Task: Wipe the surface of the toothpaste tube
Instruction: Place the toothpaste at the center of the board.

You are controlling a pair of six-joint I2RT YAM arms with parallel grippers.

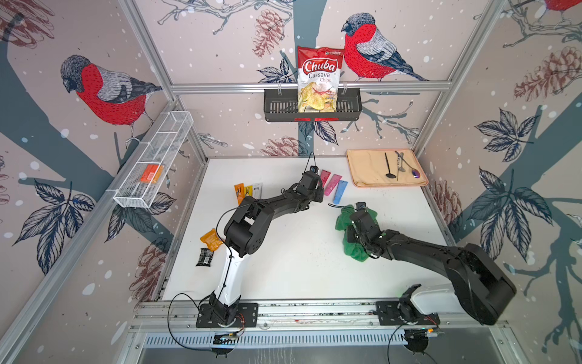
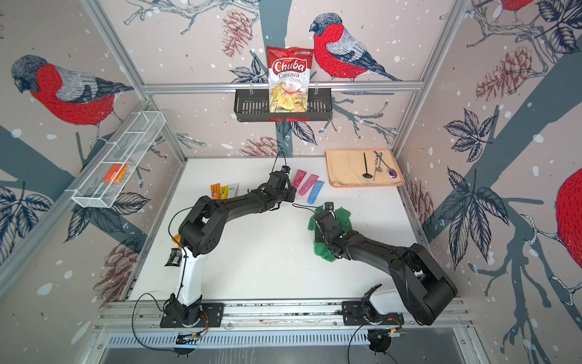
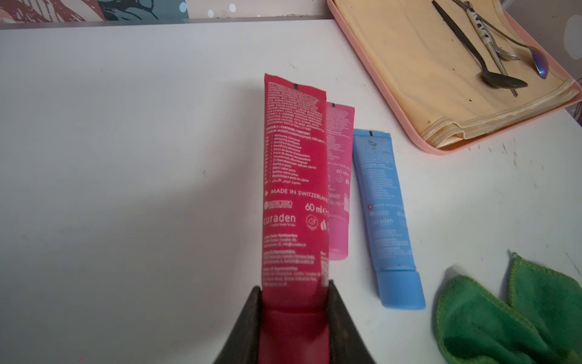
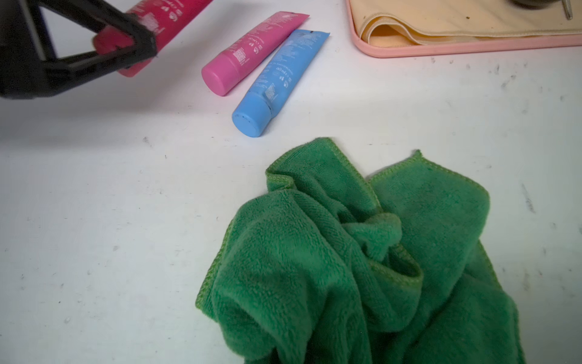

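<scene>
A red toothpaste tube (image 3: 294, 189) sticks out from my left gripper (image 3: 294, 293), which is shut on its cap end. In both top views the red tube (image 1: 325, 174) (image 2: 298, 178) is held up near the back middle of the table, in the left gripper (image 1: 322, 192). The right wrist view shows its cap end raised off the table. A pink tube (image 3: 340, 176) and a blue tube (image 3: 384, 214) lie flat beside it. A bunched green cloth (image 4: 362, 252) is gathered around my right gripper (image 1: 352, 220), hiding its jaws.
A pink tray (image 1: 352, 176) with a beige cloth and cutlery sits at the back right. Several sachets (image 1: 247, 190) lie left of the tubes. An orange packet (image 1: 211, 239) and a black packet (image 1: 204, 257) lie by the left arm. Baskets hang on the walls.
</scene>
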